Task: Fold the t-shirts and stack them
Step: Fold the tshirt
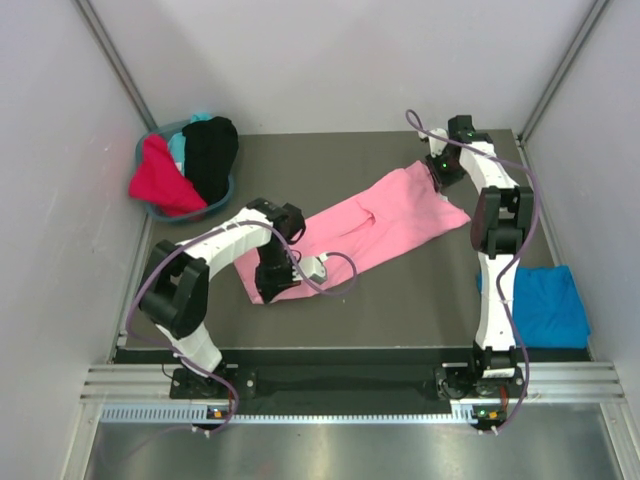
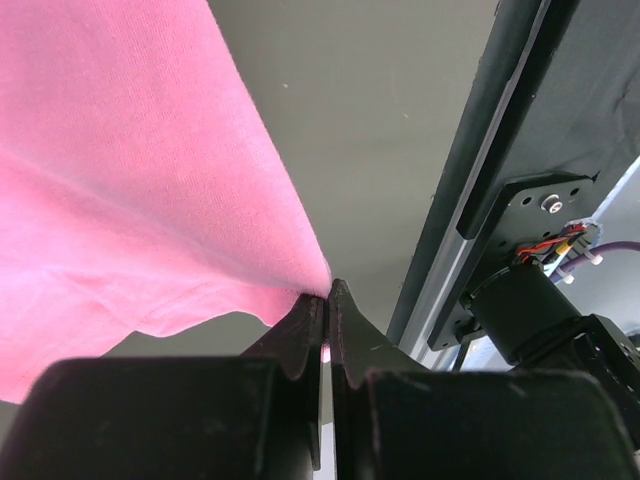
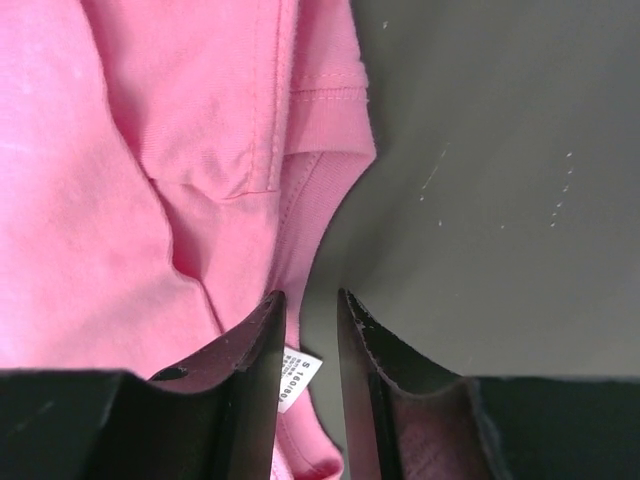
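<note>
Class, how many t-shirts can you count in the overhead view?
5: pink tee mid-table, blue tee at right edge, red tee, teal tee and black tee in the basket; more may hide underneath.

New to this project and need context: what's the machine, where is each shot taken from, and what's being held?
Two robot arms are bolted at the near edge of a table. The wide picture comes from a fixed camera above and behind them. The other two come from a camera on each wrist, looking along the fingers.

A pink t-shirt lies stretched across the table. The left end effector is shut on one corner of it. The right end effector is at the shirt's far end, by the white tag, with its fingers apart and gripping nothing.

A blue t-shirt lies at the right edge. A basket at far left holds a red shirt, a teal shirt and a black shirt.
</note>
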Robot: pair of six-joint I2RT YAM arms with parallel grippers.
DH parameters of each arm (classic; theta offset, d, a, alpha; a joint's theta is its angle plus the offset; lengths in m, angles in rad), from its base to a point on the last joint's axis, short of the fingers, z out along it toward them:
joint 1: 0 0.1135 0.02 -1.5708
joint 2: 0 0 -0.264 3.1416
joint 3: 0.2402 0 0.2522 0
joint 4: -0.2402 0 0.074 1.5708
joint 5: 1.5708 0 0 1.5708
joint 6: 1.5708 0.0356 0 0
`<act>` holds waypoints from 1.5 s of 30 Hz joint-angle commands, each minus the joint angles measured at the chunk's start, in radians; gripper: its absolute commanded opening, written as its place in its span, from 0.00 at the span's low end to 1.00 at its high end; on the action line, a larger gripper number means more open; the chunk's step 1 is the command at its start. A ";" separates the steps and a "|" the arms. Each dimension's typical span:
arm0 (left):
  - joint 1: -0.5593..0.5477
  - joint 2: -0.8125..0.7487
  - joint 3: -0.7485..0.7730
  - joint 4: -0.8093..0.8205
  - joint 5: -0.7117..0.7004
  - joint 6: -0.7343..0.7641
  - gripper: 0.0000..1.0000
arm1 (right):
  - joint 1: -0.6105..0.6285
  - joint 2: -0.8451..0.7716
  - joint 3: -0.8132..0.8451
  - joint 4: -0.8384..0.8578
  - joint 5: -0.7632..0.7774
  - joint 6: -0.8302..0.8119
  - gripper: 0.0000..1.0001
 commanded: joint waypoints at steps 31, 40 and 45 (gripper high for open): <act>-0.179 0.139 0.114 -0.031 0.168 -0.072 0.04 | 0.095 0.153 0.252 0.279 0.106 -0.079 0.00; -0.328 0.212 0.185 0.018 0.250 -0.152 0.04 | 0.149 0.194 0.287 0.483 0.116 -0.114 0.00; -0.366 0.283 0.261 0.053 0.302 -0.221 0.04 | 0.181 0.248 0.350 0.589 0.116 -0.142 0.00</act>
